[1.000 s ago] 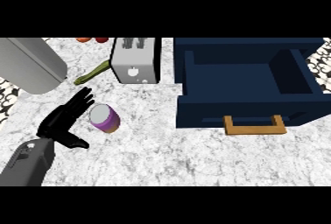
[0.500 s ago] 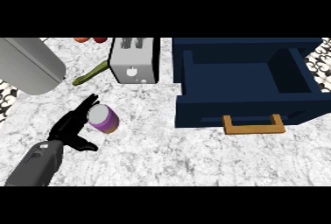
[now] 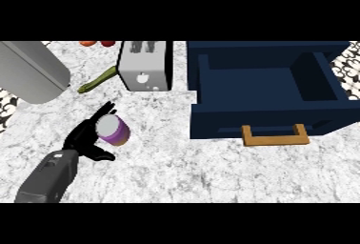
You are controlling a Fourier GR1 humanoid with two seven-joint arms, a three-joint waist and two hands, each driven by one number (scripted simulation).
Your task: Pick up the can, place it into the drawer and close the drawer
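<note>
Left hand [image 3: 83,137] — fingers extended, thumb splayed.

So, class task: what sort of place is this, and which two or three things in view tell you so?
Most likely a kitchen counter. The clues: a toaster on a marble-patterned top, an open blue drawer with a wooden handle, and a can beside the left hand.
</note>
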